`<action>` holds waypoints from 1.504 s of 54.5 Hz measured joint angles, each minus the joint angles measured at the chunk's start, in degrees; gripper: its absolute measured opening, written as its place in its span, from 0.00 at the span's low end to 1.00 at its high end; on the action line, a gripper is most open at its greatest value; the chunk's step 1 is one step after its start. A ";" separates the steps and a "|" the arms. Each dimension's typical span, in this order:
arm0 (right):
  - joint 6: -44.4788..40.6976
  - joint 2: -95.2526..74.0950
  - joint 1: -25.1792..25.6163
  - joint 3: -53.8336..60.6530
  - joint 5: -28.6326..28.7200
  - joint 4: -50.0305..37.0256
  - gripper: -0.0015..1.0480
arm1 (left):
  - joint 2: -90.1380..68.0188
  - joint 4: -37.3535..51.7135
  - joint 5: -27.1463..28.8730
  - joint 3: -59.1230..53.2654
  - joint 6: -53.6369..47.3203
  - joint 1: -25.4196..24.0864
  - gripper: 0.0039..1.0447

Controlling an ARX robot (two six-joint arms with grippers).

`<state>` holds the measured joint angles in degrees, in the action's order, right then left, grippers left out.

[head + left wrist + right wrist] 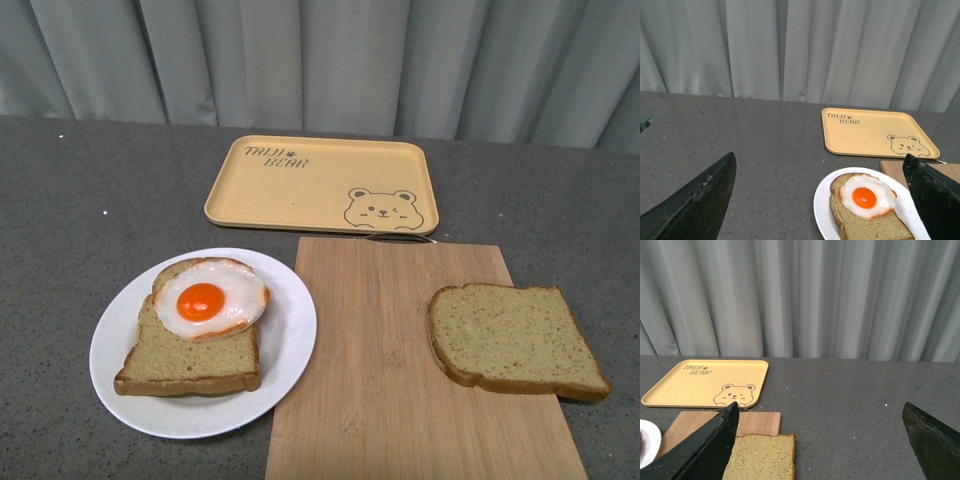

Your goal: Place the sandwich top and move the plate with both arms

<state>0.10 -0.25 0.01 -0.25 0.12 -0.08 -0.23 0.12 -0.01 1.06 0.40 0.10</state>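
sandwich top whole in front view, cut off in right wrist view

The desk is dark grey with fine pale speckles, and a pale grey curtain hangs behind its far edge. Toward that edge lies a pale yellow tray with dark brown lettering and a line-drawn bear; nearer the front edge is a light tan cutting board with straight grain. The sandwich top is tan with a darker brown crust, like the bread slice on the plain white plate, whose fried egg is white with an orange yolk.
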 joint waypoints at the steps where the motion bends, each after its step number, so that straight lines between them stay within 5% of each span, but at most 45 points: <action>1: 0.00 0.00 0.00 0.00 0.00 0.00 0.91 | 0.00 0.00 0.00 0.00 0.00 0.00 0.94; 54: 0.00 0.00 0.00 0.00 0.00 0.00 0.91 | 0.00 0.00 0.00 0.00 0.00 0.00 0.94; 59: -8.22 -3.10 -3.61 -0.09 -14.29 -4.63 0.91 | 0.00 0.00 0.00 0.00 0.00 0.00 0.94; 62: -11.54 -7.04 -3.37 -0.37 -16.52 -5.92 0.91 | 0.00 0.00 0.04 0.00 0.00 0.00 0.94; 82: -5.40 -64.96 9.70 -11.45 7.08 -28.00 0.91 | 0.00 0.00 0.00 0.00 0.00 0.00 0.94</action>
<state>-5.30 -65.21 9.72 -11.70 7.20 -28.08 -0.23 0.12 -0.01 1.06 0.40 0.10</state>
